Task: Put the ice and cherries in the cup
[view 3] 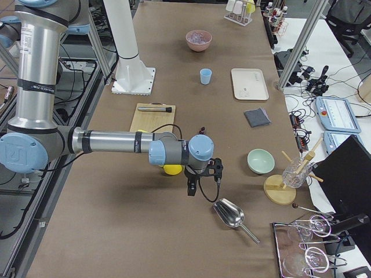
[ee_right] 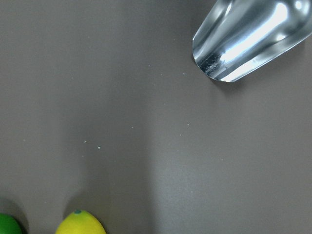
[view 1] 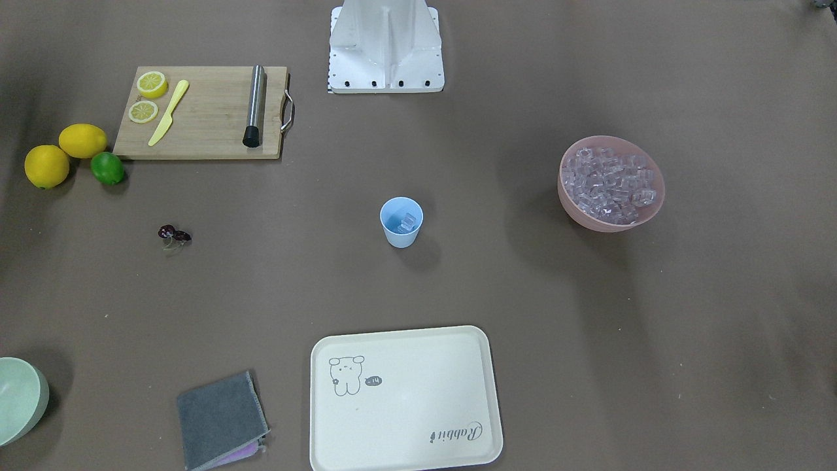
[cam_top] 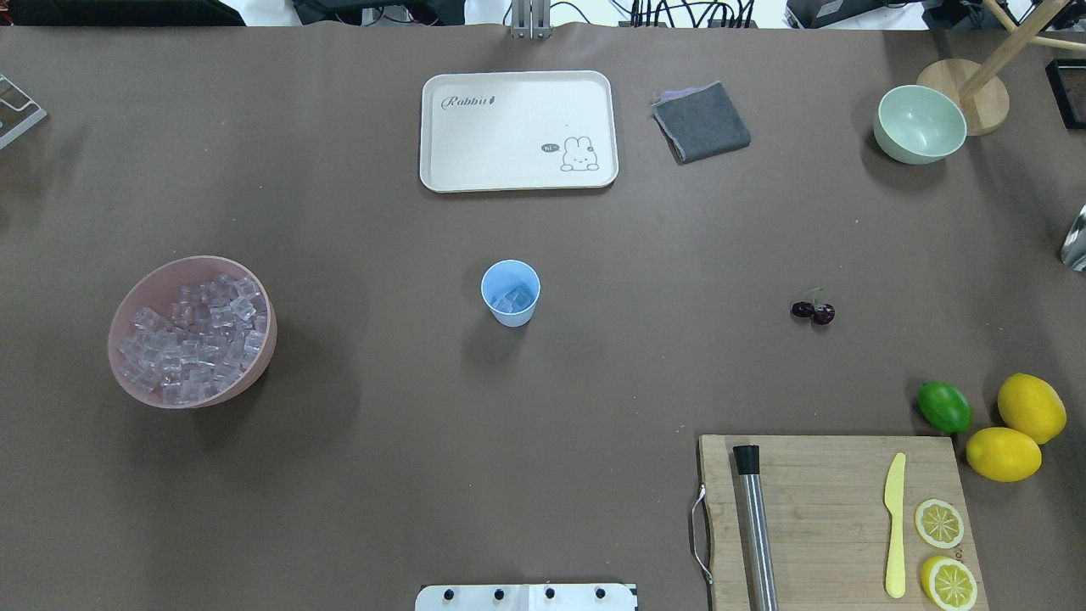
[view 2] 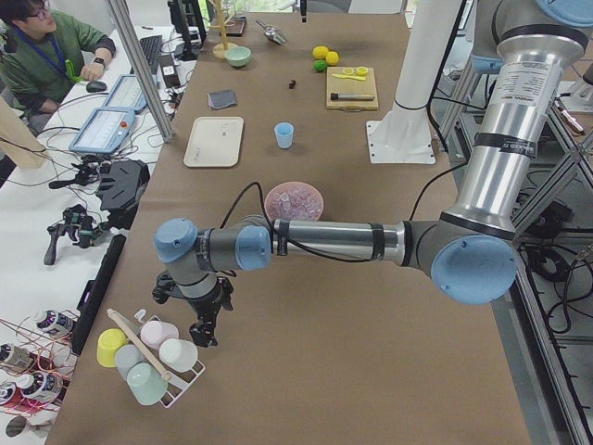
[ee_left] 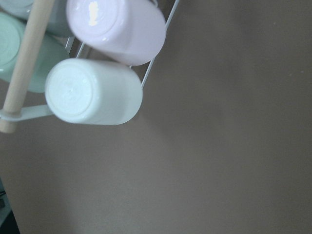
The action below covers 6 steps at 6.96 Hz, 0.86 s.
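Right hand (view 3: 200, 176) hovers — cherries (view 3: 202, 128) lie apart, beyond it.

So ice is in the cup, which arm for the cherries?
Right. The cherries lie on the robot's right side, and the right gripper hangs at that end, near a lemon. The left gripper is past the ice bowl, by the cup rack.

One blue cup (cam_top: 510, 293), two cherries (cam_top: 813, 311), two bowls (cam_top: 920, 123), two lemons (cam_top: 1031, 407), two lemon slices (cam_top: 939, 523), one lime (cam_top: 944, 406), one tray (cam_top: 518, 130), one board (cam_top: 827, 509), one knife (cam_top: 895, 536).
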Available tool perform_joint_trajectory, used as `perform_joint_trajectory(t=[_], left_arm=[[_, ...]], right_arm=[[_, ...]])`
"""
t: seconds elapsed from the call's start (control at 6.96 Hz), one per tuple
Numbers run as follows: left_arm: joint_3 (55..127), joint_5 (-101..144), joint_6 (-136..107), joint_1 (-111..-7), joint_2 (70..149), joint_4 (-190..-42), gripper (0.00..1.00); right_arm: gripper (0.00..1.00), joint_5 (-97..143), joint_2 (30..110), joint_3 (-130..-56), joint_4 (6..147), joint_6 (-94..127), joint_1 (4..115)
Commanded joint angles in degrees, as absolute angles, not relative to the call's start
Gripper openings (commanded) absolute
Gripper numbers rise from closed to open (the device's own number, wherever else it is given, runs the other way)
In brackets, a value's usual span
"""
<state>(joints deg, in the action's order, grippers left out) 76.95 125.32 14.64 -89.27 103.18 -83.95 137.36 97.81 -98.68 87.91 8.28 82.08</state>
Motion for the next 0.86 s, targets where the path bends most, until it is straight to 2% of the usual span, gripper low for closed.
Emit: perform_joint_trajectory(t=[0.0, 0.29, 0.72], left_arm=[[76.73, 125.42, 14.24, -89.47, 102.31, -84.9, 0.97], [77.69, 125.86, 14.15, -89.47, 102.39, -84.46, 0.97], [77.61, 125.86, 14.15, -89.38, 102.65, -84.46, 0.97]], right_arm=[[1.0, 136.85, 93.62, -100.98, 87.89, 17.55, 77.55], [1.0, 135.01, 88.36, -101.34, 87.89, 25.68, 71.23], [1.0, 127.19, 80.27, -101.96, 87.89, 47.67, 54.63]])
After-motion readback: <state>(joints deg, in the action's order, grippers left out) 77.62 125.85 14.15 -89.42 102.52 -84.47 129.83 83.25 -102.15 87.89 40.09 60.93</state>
